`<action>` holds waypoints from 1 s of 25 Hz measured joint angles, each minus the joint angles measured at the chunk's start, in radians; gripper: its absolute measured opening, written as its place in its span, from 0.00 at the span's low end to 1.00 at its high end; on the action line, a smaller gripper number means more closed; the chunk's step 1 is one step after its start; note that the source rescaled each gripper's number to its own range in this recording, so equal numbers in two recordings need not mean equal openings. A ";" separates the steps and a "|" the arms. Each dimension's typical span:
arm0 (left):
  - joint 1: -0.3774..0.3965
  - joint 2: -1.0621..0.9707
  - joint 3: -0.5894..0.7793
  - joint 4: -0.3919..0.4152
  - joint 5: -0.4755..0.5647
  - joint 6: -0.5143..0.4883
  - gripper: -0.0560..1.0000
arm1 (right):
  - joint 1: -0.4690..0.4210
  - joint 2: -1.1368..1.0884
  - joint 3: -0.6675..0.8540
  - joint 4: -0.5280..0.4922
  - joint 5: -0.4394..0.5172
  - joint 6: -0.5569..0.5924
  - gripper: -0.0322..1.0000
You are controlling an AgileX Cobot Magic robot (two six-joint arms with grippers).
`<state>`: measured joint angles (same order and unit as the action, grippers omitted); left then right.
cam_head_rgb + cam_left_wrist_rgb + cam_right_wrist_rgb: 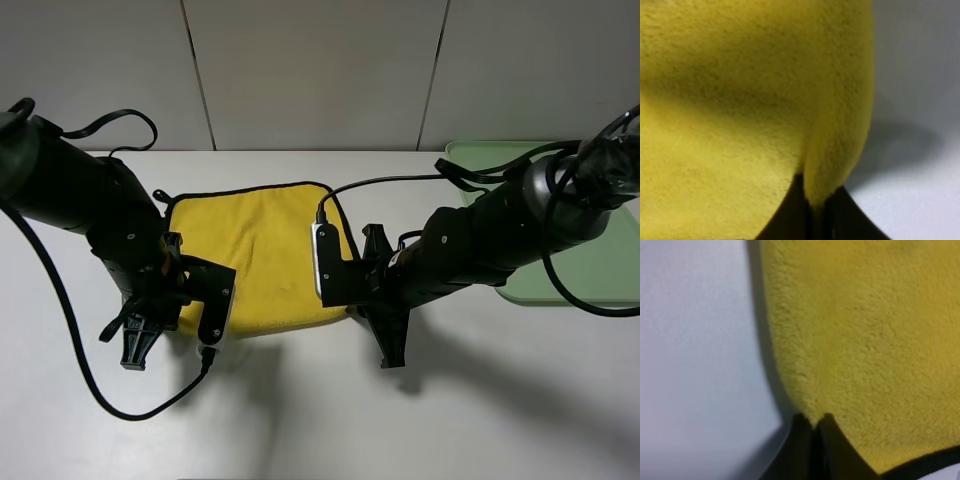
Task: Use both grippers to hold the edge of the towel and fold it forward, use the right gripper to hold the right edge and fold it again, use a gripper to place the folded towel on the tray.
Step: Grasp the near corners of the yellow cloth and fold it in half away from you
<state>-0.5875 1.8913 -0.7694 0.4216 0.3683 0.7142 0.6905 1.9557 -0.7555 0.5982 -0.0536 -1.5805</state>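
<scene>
The yellow towel [265, 255] lies on the white table between my two arms. Its black edge [245, 189] shows along the far and right sides. My left gripper [192, 318] is at the towel's near left corner. In the left wrist view the gripper [815, 212] is shut on a pinched fold of the towel [740, 100]. My right gripper [352, 305] is at the near right corner. In the right wrist view the gripper [816, 440] is shut on the towel [865, 340], with the black trim [935, 462] beside it. The pale green tray [480, 155] sits at the back right, partly hidden by my right arm.
The white table [300, 420] stretches in front of the towel. A wall runs right behind the table's far edge. Black cables loop off both arms, one lying over the towel's far right corner [335, 195].
</scene>
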 joint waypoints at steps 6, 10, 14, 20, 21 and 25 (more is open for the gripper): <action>0.000 -0.003 0.001 0.000 0.001 -0.001 0.06 | 0.000 -0.005 0.002 0.000 -0.003 0.005 0.03; 0.000 -0.030 0.007 -0.002 0.008 -0.001 0.05 | 0.000 -0.028 0.011 0.000 0.017 0.005 0.03; 0.000 -0.100 0.009 -0.003 0.039 -0.001 0.05 | 0.000 -0.081 0.019 -0.001 0.054 0.005 0.03; 0.000 -0.212 0.009 -0.003 0.118 -0.001 0.05 | 0.000 -0.186 0.021 -0.001 0.096 0.014 0.03; 0.000 -0.233 0.009 -0.003 0.137 -0.001 0.05 | 0.000 -0.206 0.021 -0.001 0.103 0.017 0.03; 0.000 -0.317 0.009 -0.003 0.204 -0.001 0.05 | 0.000 -0.289 0.021 -0.001 0.144 0.035 0.03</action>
<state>-0.5875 1.5747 -0.7601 0.4182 0.5722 0.7134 0.6905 1.6667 -0.7347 0.5974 0.0904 -1.5455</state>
